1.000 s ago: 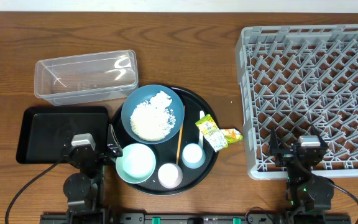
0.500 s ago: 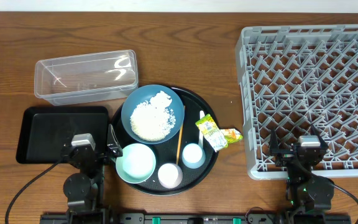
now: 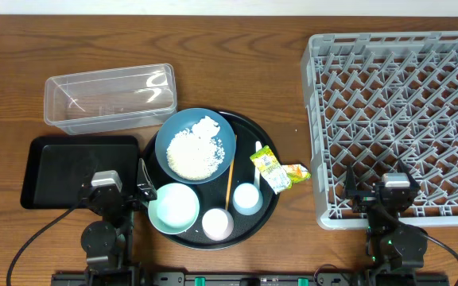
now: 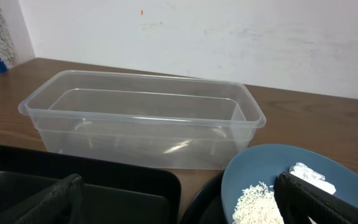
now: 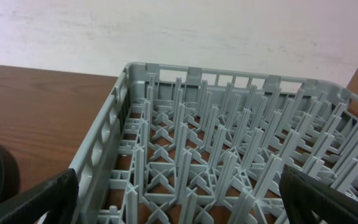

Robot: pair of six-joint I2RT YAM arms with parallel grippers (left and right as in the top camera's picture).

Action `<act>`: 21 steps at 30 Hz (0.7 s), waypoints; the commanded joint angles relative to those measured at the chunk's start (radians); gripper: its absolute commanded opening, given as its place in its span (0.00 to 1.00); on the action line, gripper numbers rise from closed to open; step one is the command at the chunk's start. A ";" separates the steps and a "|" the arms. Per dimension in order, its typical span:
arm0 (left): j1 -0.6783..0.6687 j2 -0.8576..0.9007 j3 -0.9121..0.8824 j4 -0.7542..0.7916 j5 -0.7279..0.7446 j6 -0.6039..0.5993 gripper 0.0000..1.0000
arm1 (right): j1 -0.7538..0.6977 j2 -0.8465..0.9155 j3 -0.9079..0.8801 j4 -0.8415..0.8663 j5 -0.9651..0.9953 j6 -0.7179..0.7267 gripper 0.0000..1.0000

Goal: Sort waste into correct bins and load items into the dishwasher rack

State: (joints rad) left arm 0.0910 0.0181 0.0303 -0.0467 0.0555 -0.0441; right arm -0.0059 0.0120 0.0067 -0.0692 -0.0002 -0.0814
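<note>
The dark-blue bowl [image 3: 168, 137] holds white rice [image 3: 191, 155] and white scraps [image 3: 207, 125]; it also shows in the left wrist view [image 4: 260, 169]. The mint bowl [image 3: 173, 208], pink cup [image 3: 217, 224], light-blue cup [image 3: 246, 198], wooden stick [image 3: 230, 181] and white utensil [image 3: 258, 148] lie on a round black tray [image 3: 249, 133]. The snack wrapper [image 3: 277, 171] lies across the tray's right rim. The clear tub [image 3: 110, 99] and black rectangular tray [image 3: 62, 171] are at the left, the grey rack [image 3: 312, 119] at the right. My left gripper [image 4: 179, 205] and right gripper [image 5: 182, 199] are open and empty.
The left arm's base [image 3: 102, 238] stands at the front edge beside the black rectangular tray. The right arm's base [image 3: 396, 246] stands at the front, with its gripper over the rack's front edge [image 5: 229, 137]. A white wall stands behind the table.
</note>
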 commanded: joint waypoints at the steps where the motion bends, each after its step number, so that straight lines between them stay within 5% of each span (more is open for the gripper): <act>1: 0.006 0.005 -0.026 -0.019 0.004 0.014 0.97 | 0.005 -0.003 -0.001 0.003 0.014 -0.010 0.99; 9: 0.006 0.005 -0.026 -0.014 0.004 0.013 0.98 | 0.005 -0.003 -0.001 0.044 -0.019 0.089 0.99; 14: 0.006 0.006 -0.005 -0.034 0.004 -0.102 0.98 | 0.005 -0.002 0.029 0.047 -0.007 0.134 0.99; 21: 0.006 0.058 0.121 -0.145 0.008 -0.119 0.98 | 0.005 0.100 0.188 -0.074 0.011 0.133 0.99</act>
State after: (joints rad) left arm 0.0910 0.0387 0.0765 -0.1570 0.0559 -0.1371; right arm -0.0059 0.0620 0.1089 -0.1238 -0.0036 0.0303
